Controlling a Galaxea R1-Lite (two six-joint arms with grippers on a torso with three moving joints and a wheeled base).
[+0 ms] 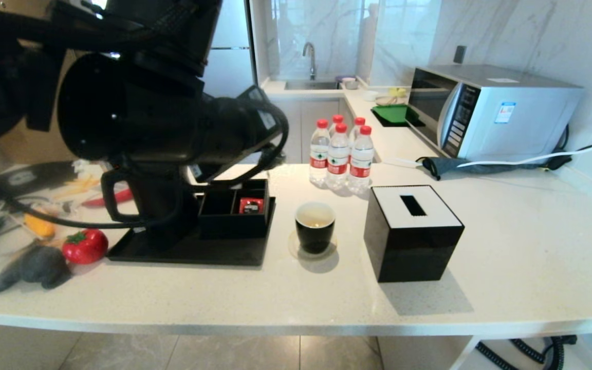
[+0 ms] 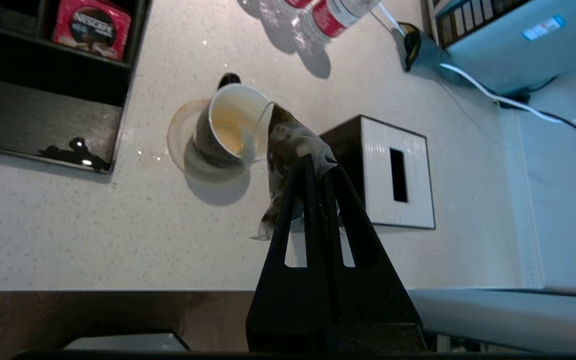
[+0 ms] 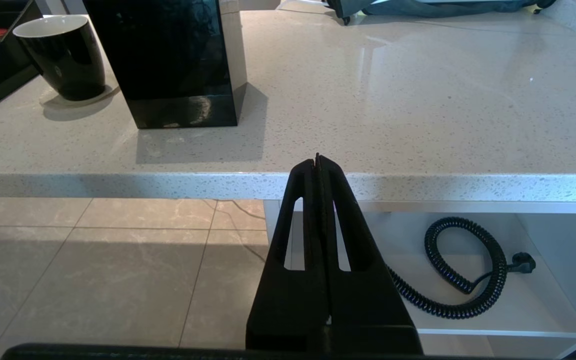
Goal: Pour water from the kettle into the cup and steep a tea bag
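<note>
Left wrist view: left gripper (image 2: 318, 165) is pinching the grey-green translucent tea bag (image 2: 288, 145) above the small glossy black cup (image 2: 228, 127), already holding pale water; lowering follows. Right gripper (image 3: 318, 162), clenched empty, is parking just off the counter edge.

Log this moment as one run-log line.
left gripper: shut on tea bag, above counter beside cup | right gripper: shut, parked off counter | cup: holds pale liquid
</note>
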